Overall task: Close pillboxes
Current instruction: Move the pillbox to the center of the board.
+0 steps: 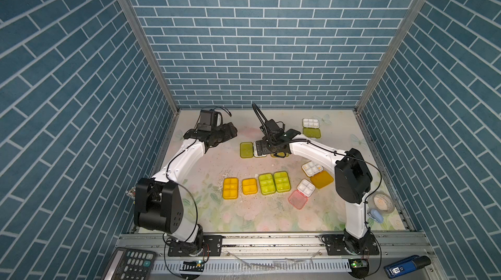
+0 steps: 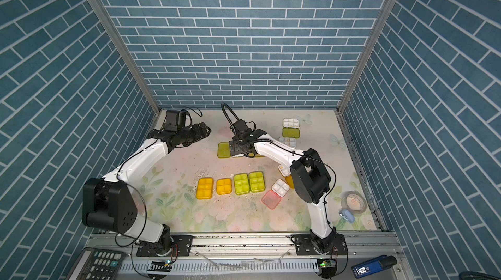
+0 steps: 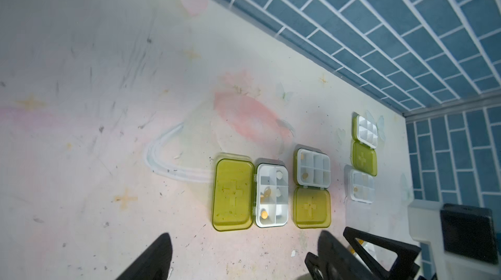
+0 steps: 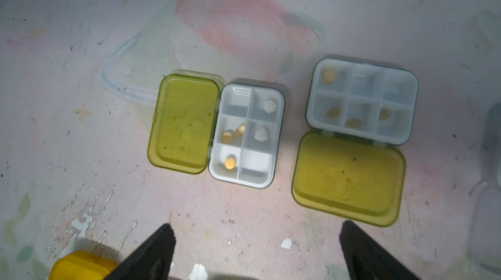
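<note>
Currently my right gripper hangs mid-frame over an open lime pillbox, jaws wide, empty; left gripper, jaws parted, sits further left

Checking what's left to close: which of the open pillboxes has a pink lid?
The pillbox just right of the two closed green pillboxes: its pink lid lies flat beside its white tray. No other lid is pink.

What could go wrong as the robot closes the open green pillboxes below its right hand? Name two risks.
1. The tray holds loose pills. If the right hand knocks the tray instead of swinging the lid, they may spill.
2. The neighbouring open pillbox lies close beside the tray, not touching it, so the wide-open hand could bump or drag it.
</note>
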{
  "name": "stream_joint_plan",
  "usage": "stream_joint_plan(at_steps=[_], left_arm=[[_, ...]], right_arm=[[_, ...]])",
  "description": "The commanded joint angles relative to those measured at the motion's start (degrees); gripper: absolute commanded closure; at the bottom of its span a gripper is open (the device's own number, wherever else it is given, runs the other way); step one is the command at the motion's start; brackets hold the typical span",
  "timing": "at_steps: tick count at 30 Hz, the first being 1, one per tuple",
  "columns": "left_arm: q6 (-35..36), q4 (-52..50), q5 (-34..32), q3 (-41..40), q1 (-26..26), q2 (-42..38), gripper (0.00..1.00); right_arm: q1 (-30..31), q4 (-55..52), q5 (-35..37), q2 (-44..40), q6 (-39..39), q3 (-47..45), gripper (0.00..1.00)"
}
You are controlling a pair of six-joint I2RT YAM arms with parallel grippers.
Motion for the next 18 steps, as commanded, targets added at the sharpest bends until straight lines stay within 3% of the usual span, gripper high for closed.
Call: stream_joint_plan(at_steps=[1,18], left_arm=[[-8.2,3.6,9.9,-1.1,3.9,1.9,0.16],[-15.0,11.6,16.9,-4.3,4.8,4.9,0.19]], right_arm=[[-0.9,-5.2,-0.8,4.6,-1.9,6.2,0.04],[-1.7,-9.7,-2.8,17.4,-1.0,20.4,0.04]])
